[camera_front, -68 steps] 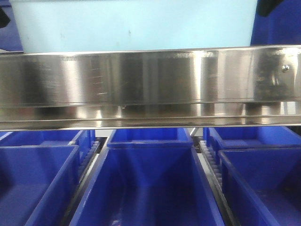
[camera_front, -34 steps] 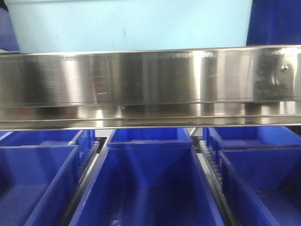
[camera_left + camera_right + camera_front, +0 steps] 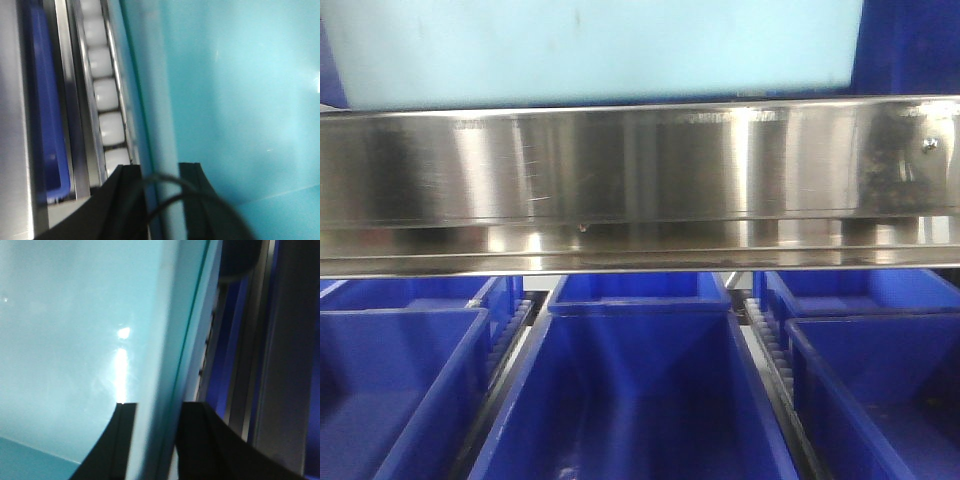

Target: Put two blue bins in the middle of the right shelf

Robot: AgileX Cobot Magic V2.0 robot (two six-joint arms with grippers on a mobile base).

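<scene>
One pale sky-blue bin (image 3: 600,50) fills the top of the front view, just above the steel shelf rail (image 3: 640,180). Neither gripper shows in that view. In the left wrist view my left gripper (image 3: 161,200) straddles the bin's left wall (image 3: 155,100), one finger outside and one inside the tub (image 3: 240,100), shut on the rim. The right wrist view has my right gripper (image 3: 157,440) clamped the same way on the bin's right rim (image 3: 165,340), with the tub's inside (image 3: 60,340) to the left.
Several dark royal-blue crates (image 3: 630,400) stand in rows under the rail, split by roller tracks (image 3: 765,340). White rollers (image 3: 107,95) and a dark blue crate (image 3: 47,125) lie left of the bin. Steel frame bars (image 3: 285,365) run right of it.
The pale bin has risen in the front view, so its top rim has left the frame. The dark gripper parts seen at the upper corners a second ago are gone.
</scene>
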